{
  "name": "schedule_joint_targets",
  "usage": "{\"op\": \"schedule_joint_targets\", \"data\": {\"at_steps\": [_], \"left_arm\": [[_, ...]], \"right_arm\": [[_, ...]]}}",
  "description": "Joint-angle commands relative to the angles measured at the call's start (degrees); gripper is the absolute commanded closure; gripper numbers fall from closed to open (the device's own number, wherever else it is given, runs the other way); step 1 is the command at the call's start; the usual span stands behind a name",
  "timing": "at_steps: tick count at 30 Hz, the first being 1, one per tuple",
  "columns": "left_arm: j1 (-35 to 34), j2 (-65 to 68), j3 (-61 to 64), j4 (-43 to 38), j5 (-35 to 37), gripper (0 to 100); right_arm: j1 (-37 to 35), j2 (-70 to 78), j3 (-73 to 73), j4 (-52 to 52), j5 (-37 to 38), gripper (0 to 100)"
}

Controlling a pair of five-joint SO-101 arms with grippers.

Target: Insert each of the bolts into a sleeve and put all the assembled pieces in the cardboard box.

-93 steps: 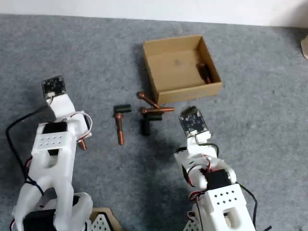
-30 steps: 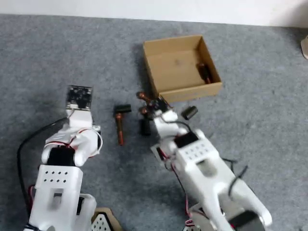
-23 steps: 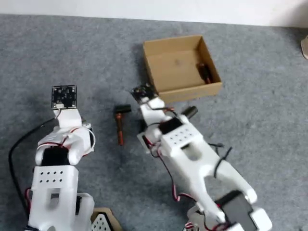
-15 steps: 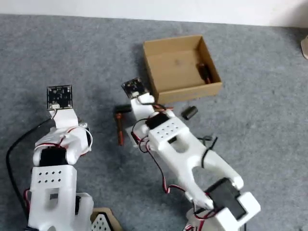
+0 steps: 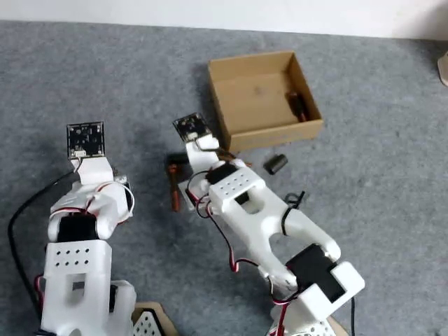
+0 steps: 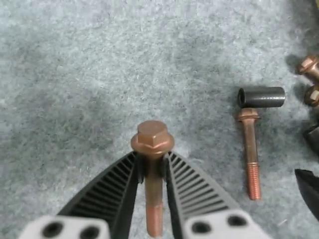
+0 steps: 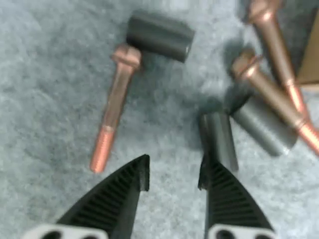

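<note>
Bolt (image 6: 152,142) between the left jaws, head beyond their tips

Left wrist view's edge crops two bolts (image 6: 309,65).

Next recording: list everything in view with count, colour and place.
box: one, brown cardboard, far end of carpet
assembled piece: one, copper and black, inside box
bolts: four, copper; three on carpet before box, one in left gripper
sleeves: four, black; three among bolts, one by box front
carpet: one, grey, under everything
arms: two, white, near side
left gripper: one, black, shut on bolt
right gripper: one, black, open over bolts and sleeves
</note>
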Motion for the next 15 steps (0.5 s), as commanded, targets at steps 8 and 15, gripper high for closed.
{"op": "schedule_joint_targets", "data": {"at_steps": [8, 15], "left_arm": [[-0.13, -1.27, 0.13, -1.41, 0.18, 99], [-0.13, -1.27, 0.13, -1.49, 0.18, 99]], "right_arm": [[-0.66, -0.57, -6.20, 1.98, 1.23, 87.5], [0.48, -0.48, -6.02, 1.98, 1.49, 87.5]]}}
